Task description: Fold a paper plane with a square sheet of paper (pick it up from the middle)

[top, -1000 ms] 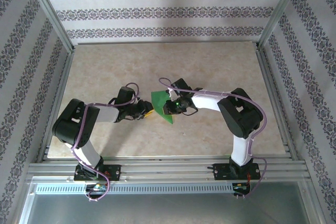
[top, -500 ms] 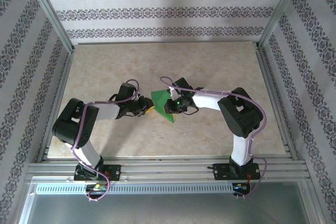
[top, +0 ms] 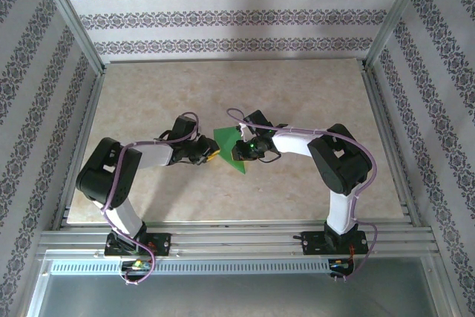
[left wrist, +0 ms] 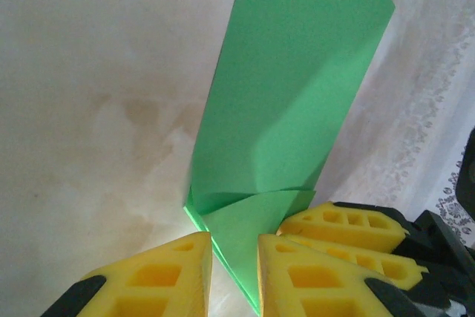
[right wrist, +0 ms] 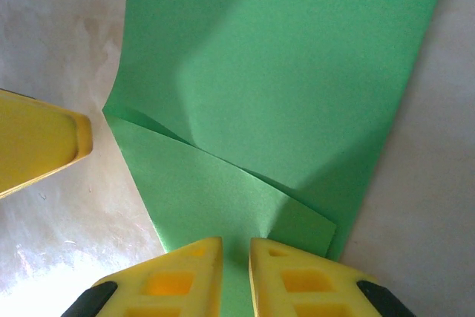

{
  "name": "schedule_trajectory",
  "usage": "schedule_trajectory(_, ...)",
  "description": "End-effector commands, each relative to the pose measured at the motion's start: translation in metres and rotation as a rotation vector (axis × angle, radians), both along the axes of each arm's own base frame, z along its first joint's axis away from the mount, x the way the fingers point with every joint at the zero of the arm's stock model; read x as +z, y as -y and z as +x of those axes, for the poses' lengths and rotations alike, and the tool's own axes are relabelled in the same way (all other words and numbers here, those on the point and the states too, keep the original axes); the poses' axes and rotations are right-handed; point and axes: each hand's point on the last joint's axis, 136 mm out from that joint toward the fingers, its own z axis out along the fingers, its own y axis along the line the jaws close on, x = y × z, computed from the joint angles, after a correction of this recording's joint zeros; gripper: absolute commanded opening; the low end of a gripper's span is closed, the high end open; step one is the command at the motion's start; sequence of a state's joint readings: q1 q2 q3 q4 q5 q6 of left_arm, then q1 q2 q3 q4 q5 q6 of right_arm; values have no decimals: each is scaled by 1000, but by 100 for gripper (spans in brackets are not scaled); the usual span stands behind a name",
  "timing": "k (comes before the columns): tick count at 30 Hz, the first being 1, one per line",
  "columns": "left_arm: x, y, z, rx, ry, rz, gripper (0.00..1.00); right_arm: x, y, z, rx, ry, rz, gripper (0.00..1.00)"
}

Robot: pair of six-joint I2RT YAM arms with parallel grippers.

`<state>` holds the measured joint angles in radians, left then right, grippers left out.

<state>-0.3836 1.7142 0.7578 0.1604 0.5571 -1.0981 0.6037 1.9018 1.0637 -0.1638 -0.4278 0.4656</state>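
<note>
The square sheet of paper [top: 225, 146], bright green and folded into a narrower strip with a turned-in corner flap, lies mid-table between both grippers. My left gripper [top: 211, 156] reaches its left edge. In the left wrist view the flap [left wrist: 245, 220] runs into the narrow gap of the left gripper [left wrist: 235, 257]; a sliver of table shows beside it, so a grip is unclear. My right gripper [top: 239, 151] is at the sheet's right side. In the right wrist view the right gripper [right wrist: 236, 254] is slightly open over the paper [right wrist: 297, 72], which lies smooth at the jaws.
The marble-look table [top: 148, 94] is walled by a metal frame [top: 78, 27] and patterned panels. The other arm's yellow fingers [left wrist: 341, 224] sit just right of my left jaws. A left-arm finger [right wrist: 37, 142] shows beside the sheet.
The left arm has edged slightly right and toward the paper. The right arm and the paper have stayed in place.
</note>
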Motion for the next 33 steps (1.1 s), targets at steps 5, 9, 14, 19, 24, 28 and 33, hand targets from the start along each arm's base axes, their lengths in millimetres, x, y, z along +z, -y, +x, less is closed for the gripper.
schedule_trajectory(5, -14, 1, -2, 23, -61, 18, 25, -25, 13, -10, -10, -60, -48, 21)
schedule_trajectory(9, -16, 1, -1, 23, -67, 23, 25, -25, 13, -10, -10, -59, -47, 21)
schedule_trajectory(14, -18, 5, 3, 18, -66, 3, 18, -26, 14, -10, -10, -62, -49, 21)
schedule_trajectory(19, -18, 6, 4, 17, -63, 3, 15, -27, 14, -11, -7, -62, -49, 21)
schedule_trajectory(24, -17, 8, 5, 14, -63, -8, 15, -28, 14, -11, -7, -64, -48, 20)
schedule_trajectory(28, -10, 10, 9, 9, -37, -19, 14, -30, 15, -13, -7, -66, -54, 20)
schedule_trajectory(33, -4, 9, 8, 5, -20, -17, 14, -31, 15, -12, -7, -68, -54, 20)
